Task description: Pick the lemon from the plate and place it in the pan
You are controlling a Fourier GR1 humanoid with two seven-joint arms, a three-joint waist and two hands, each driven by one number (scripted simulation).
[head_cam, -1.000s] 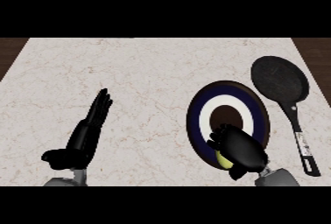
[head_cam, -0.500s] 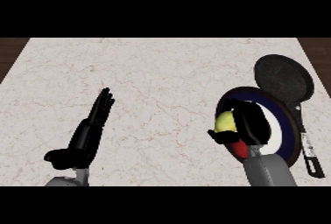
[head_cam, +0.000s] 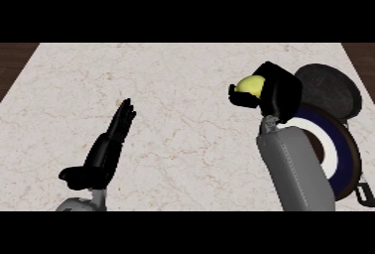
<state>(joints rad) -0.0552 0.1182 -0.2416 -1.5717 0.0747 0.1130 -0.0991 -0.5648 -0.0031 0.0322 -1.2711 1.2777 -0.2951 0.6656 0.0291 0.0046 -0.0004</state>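
Transport step: your right hand (head_cam: 277,94) has its fingers curled round the lemon (head_cam: 250,85), held clear of the plate (head_cam: 341,154); next swing right over the pan (head_cam: 331,89) and release; left hand (head_cam: 108,144) rests open.

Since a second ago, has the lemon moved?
Yes. The lemon, held in the right robot hand, has gone up-view off the plate, now left of the pan.

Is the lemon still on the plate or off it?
Off: the right hand is curled round the lemon, beyond the plate.
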